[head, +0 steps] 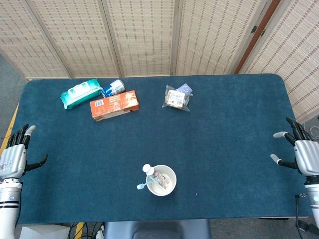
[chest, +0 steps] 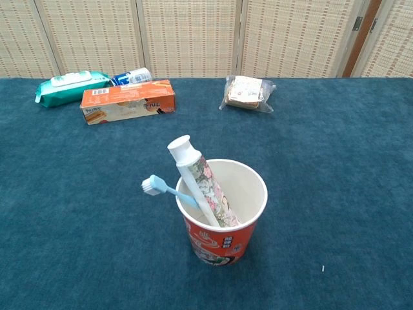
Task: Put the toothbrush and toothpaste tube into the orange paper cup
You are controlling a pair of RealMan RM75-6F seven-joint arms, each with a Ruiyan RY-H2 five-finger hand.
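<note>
Cup (chest: 222,223) holds one toothbrush (chest: 164,189) and one toothpaste tube (chest: 197,179); each robot hand, left (head: 13,158) and right (head: 301,155), spread empty.

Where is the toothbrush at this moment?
The toothbrush stands in the orange paper cup near the table's front edge, its head leaning out left, beside the toothpaste tube.

Orange cup (chest: 221,223); floral toothpaste tube (chest: 203,186); light-blue toothbrush (chest: 166,188); dark-blue table (chest: 335,168).

The head view looks steeply down from high above, taking in the whole table (head: 224,124), with the left hand (head: 12,158) and right hand (head: 305,154) at its side edges. The chest view sits low and near, facing slantwise down across the midway stretch between the hands, sharing the orange paper cup (chest: 222,213) and far clutter.
</note>
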